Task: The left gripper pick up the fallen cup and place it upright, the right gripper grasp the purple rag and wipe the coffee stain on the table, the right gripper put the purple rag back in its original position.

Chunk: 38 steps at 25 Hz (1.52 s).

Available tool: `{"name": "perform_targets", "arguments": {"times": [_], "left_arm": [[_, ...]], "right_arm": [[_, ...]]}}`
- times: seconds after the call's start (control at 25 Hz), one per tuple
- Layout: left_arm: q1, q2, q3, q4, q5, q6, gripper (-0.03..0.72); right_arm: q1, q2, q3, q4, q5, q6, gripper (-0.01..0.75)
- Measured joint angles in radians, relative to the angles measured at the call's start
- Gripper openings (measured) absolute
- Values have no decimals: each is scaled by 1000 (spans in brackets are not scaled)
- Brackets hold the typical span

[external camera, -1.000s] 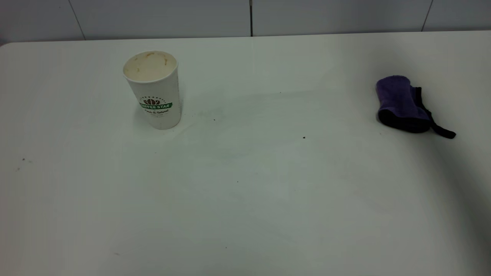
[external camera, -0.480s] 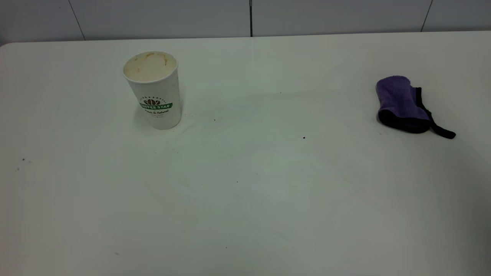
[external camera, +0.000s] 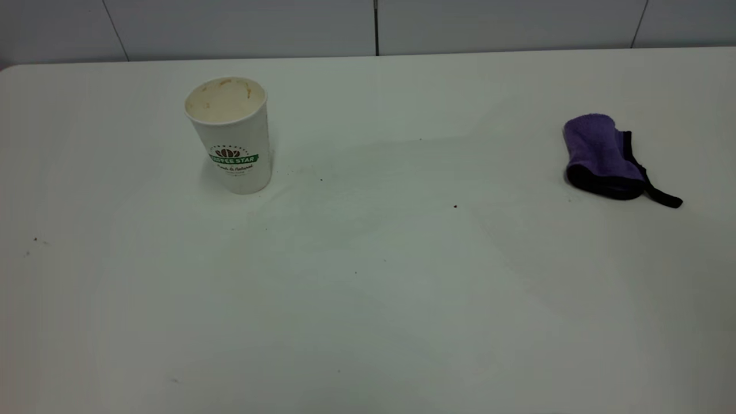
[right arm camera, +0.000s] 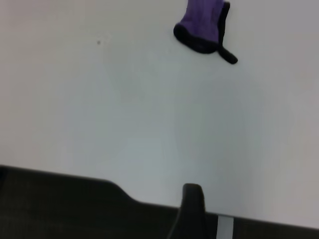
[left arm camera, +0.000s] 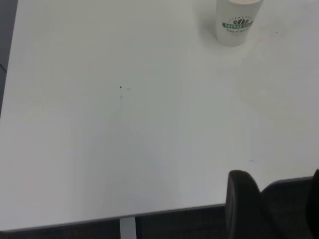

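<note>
- Cup (external camera: 230, 135) stands upright on the table (external camera: 368, 299), well to the left, its rim stained with coffee inside; the purple rag (external camera: 601, 155) lies bunched well apart on the right, black strap trailing.
- Judged from this, all three steps look done: no coffee stain shows on the white top, only a few dark specks between the two things.
- What is left is for both arms to rest clear; no further grasp seems called for.
- The exterior view shows neither arm at all.
- Left wrist view alone shows the left gripper (left arm camera: 271, 209) back past the table's near edge, far from the cup (left arm camera: 238, 21); two dark fingers stand apart, so it seems spread and empty.
- Right wrist view shows the rag (right arm camera: 202, 27) far off and only one dark finger of the right gripper (right arm camera: 192, 211) at the table edge; whether it is spread or pressed together I cannot tell.
</note>
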Motion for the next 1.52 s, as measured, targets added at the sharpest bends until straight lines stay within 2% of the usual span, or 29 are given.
{"name": "perform_targets", "arguments": {"times": [0.24,0.48,0.96,1.2,1.36,1.52], "left_arm": [[0,0,0,0,0,0,337],[0,0,0,0,0,0,337],[0,0,0,0,0,0,337],[0,0,0,0,0,0,337],[0,0,0,0,0,-2,337],[0,0,0,0,0,-2,337]], "right_arm": [[0,-189,36,-13,2,-35,695],[0,-213,46,-20,14,-37,651],[-5,-214,46,-20,14,-37,386],[-118,-234,46,-18,15,-31,260],[-125,-234,46,-8,15,-3,209],[-125,-234,46,-8,16,-13,204]]}}
